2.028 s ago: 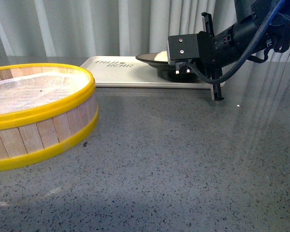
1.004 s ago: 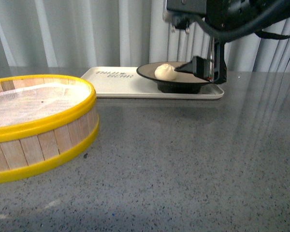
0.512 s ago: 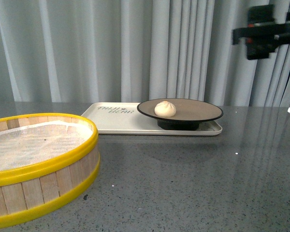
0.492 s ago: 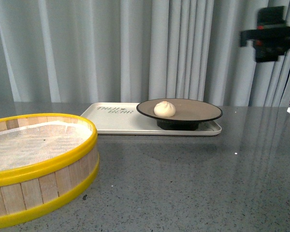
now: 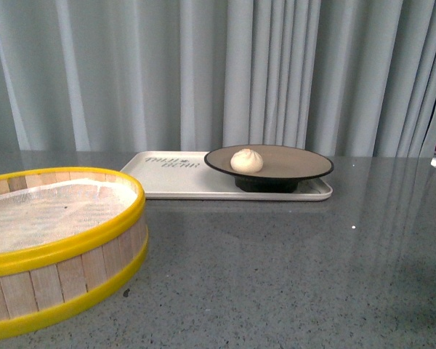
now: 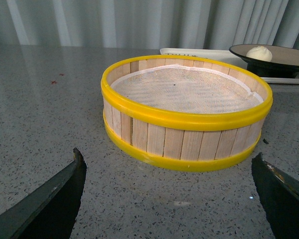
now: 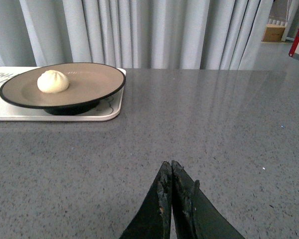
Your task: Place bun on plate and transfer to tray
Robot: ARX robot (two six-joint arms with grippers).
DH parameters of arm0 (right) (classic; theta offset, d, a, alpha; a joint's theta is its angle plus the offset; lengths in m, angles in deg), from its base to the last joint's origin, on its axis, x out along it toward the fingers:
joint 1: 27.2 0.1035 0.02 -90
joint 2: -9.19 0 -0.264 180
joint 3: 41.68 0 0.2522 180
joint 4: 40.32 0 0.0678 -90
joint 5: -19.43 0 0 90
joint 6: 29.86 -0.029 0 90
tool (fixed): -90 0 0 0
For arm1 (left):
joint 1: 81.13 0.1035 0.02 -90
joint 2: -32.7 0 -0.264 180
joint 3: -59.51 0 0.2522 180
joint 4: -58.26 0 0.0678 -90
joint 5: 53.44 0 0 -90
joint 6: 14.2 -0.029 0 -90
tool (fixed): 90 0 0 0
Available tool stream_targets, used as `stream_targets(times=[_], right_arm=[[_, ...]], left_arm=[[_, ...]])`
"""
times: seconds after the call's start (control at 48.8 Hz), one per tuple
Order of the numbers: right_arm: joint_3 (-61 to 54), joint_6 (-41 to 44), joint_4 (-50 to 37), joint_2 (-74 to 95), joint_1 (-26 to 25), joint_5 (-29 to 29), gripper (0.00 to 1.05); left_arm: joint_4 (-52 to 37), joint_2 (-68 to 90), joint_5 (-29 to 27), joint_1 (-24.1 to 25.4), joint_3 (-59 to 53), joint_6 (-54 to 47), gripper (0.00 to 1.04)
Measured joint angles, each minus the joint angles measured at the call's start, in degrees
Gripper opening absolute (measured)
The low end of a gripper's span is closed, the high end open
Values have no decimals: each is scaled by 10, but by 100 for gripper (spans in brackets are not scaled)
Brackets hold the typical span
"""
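The white bun (image 5: pixel 246 160) (image 7: pixel 53 81) (image 6: pixel 259 52) lies on the black-rimmed tan plate (image 5: pixel 298 164) (image 7: pixel 89 82) (image 6: pixel 289 54). That plate stands on the right end of the cream tray (image 5: pixel 174 178) (image 7: pixel 5 107) (image 6: pixel 189 51) at the back of the table. Neither arm shows in the front view. My left gripper (image 6: pixel 169 167) is open, low over the table in front of the steamer basket, nothing between its fingers. My right gripper (image 7: pixel 170 166) is shut and empty, over bare table well away from the plate.
A yellow-rimmed wooden steamer basket (image 5: pixel 54 240) (image 6: pixel 187 112) with a white cloth liner stands at the near left. Grey speckled tabletop (image 5: pixel 291 276) spreads between basket and tray. Pale curtains hang behind the table.
The right arm has lifted off the plate, swung up to the right and left the front view. Plate and bun rest on the tray.
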Motion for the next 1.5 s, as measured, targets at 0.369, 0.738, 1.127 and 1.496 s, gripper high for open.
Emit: stream_targets(times=[0.369, 0.738, 1.127, 1.496], right_arm=[[-119, -1, 14, -134, -59, -58, 2], [-167, -1, 87, -255, -59, -61, 2], [-198, -1, 147, -351, -59, -61, 2], [-198, -1, 235, -443, -59, -61, 2]], left_arm=[[0, 0, 0, 0, 0, 0, 98], [0, 0, 0, 0, 0, 0, 98], [0, 0, 0, 0, 0, 0, 98], [0, 0, 0, 0, 0, 0, 98]])
